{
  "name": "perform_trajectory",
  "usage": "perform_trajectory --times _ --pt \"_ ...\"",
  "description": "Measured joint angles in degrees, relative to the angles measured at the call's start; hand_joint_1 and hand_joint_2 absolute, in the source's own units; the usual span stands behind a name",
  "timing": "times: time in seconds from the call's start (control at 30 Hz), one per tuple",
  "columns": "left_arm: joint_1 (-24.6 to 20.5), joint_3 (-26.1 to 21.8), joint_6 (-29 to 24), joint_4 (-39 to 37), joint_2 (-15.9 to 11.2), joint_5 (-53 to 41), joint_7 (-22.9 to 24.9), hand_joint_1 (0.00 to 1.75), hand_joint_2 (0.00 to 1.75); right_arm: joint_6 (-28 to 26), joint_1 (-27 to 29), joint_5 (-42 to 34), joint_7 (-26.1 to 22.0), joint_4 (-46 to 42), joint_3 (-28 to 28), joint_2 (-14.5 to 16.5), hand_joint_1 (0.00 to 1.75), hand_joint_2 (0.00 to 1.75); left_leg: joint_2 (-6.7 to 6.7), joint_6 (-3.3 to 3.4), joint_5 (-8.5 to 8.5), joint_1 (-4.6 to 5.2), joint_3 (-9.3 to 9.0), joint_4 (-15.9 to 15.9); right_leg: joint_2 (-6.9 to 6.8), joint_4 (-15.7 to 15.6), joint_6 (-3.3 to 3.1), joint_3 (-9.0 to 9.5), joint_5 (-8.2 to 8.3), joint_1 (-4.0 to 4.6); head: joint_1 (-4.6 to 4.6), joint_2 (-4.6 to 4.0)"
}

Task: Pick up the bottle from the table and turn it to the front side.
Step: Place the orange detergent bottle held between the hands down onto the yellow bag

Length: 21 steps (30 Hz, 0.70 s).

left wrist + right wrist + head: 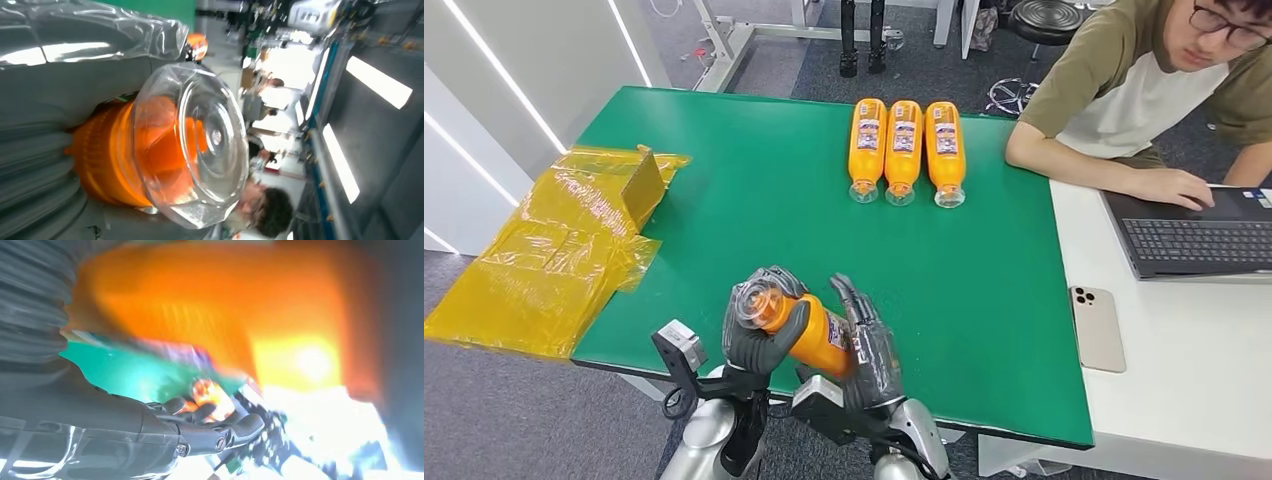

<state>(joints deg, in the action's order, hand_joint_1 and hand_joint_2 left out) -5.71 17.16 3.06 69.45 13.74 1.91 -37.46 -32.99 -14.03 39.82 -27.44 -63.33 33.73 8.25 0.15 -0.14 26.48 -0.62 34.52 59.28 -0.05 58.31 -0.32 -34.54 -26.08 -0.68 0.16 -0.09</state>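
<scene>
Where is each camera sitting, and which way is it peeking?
Head view: high on the robot, looking forward and down at the green table; both silver arms show, left hand and right hand around the held bottle.
Left wrist view: behind the left hand, facing the bottle's clear cap.
Right wrist view: behind the right hand, very close to the bottle, blurred.
Shared: all three show the orange bottle.

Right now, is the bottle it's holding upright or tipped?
Tipped: the bottle lies slanted off the table, clear end up-left, between both hands.
</scene>
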Motion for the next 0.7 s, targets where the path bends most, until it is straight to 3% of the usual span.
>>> perform_trajectory --times 0.2,0.3,0.43,0.6,0.7 --pt "0.02 0.02 -7.79 0.84 -0.17 -7.03 1.66 1.75 1.75 -6.06 2.84 -9.47 -8.13 -6.58 -0.44 0.74 0.0 1.75 0.0 0.0 0.0 0.01 0.0 0.0 0.01 0.0 0.0 0.02 0.01 -0.02 0.02 0.0" --pt "-0.32 -0.02 -16.06 1.88 -0.44 -15.04 2.62 1.75 1.75 -6.11 4.04 -10.85 -11.49 -10.05 -1.38 0.75 0.0 1.75 0.0 0.0 0.0 0.02 0.0 0.0 0.0 0.0 0.0 0.03 0.01 -0.02 0.03 0.0" --pt "-1.45 -0.39 -26.71 3.49 -1.13 -26.41 4.64 1.75 1.75 -6.11 5.42 -12.14 -12.48 -14.23 -2.56 0.74 0.0 1.75 -0.02 0.0 0.0 0.01 0.0 0.0 -0.01 0.01 0.0 0.04 0.01 -0.02 0.04 0.0" --pt "-3.62 -2.25 -37.77 5.73 -4.83 -43.35 9.78 1.75 1.75 -6.11 6.93 -13.73 -12.7 -19.81 -3.78 0.66 0.0 1.75 0.0 -0.02 -0.02 0.0 -0.02 -0.01 0.0 0.06 -0.01 0.02 0.01 0.0 0.04 0.0" --pt "-5.69 -4.45 -41.69 6.49 -8.02 -56.96 13.98 1.75 1.75 -6.11 7.54 -14.41 -12.71 -22.44 -4.21 0.56 0.0 1.75 -0.01 -0.06 -0.05 -0.01 -0.02 -0.02 0.0 0.1 -0.01 0.01 0.0 0.0 0.04 0.0"
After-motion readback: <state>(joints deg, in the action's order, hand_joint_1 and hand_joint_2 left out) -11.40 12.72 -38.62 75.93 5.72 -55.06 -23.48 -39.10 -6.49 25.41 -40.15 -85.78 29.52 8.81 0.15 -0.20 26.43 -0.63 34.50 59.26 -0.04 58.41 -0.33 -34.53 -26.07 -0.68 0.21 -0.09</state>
